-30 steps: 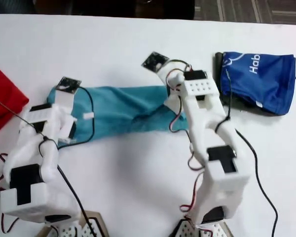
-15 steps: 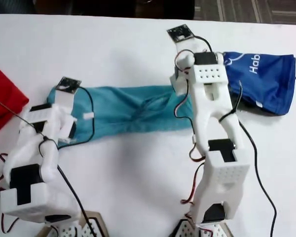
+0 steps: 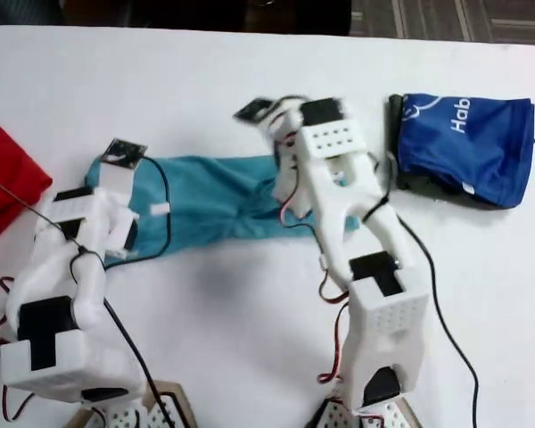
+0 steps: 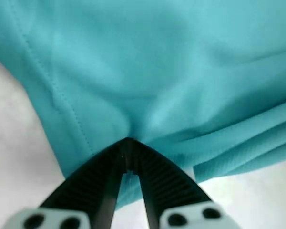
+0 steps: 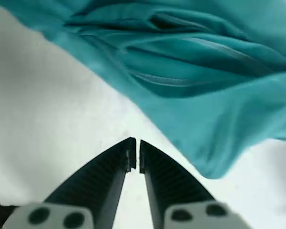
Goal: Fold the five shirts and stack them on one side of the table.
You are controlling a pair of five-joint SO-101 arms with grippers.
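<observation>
The teal shirt lies in a long bunched band across the middle of the white table. The left gripper is pinched closed on the fabric at one end. The right gripper sits over bare table just beside the other end, its jaws nearly together and holding nothing. A folded blue shirt lies at the right side and a red shirt at the left edge
</observation>
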